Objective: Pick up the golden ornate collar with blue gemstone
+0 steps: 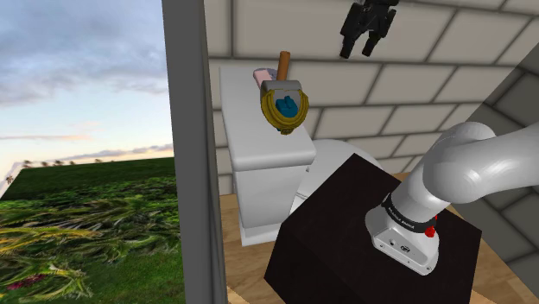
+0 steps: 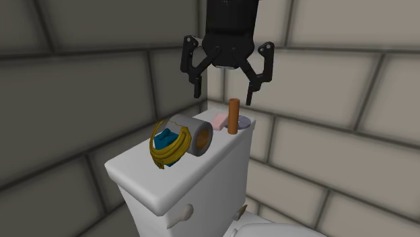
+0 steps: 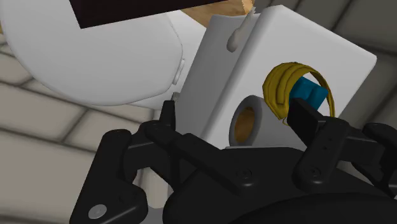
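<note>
The gripper [image 2: 224, 96] is hanging in the air above the white toilet tank [image 2: 141, 176], its two black fingers spread wide and clasping nothing at all. Down on the tank's flat lid, the golden collar [image 2: 178, 137] is standing on edge, its ornate gold bands curling around a bright blue gemstone [image 2: 163, 141]. It is leaning right up against a grey roll [image 2: 196, 137] lying on its side just beside it, and the two are looking like they are touching. Farther along the lid, a brown cylinder [image 2: 233, 116] is standing upright, with a small pink block [image 2: 220, 121] just beside it and a flat grey disc [image 2: 243, 121] behind. In the second exterior view the gripper is sitting more over that brown cylinder than over the collar, so it is well apart from the collar and higher up. From the wrist view, the fingers are framing the roll's open end and the collar is peeking out past one finger. In the shoulder view the white arm [image 1: 466, 164] is rising from the dark stand [image 1: 345, 233], the toilet's rounded lid [image 1: 332, 164] is showing between the stand and the tank, and grey block walls [image 2: 336, 141] are closing in behind.
</note>
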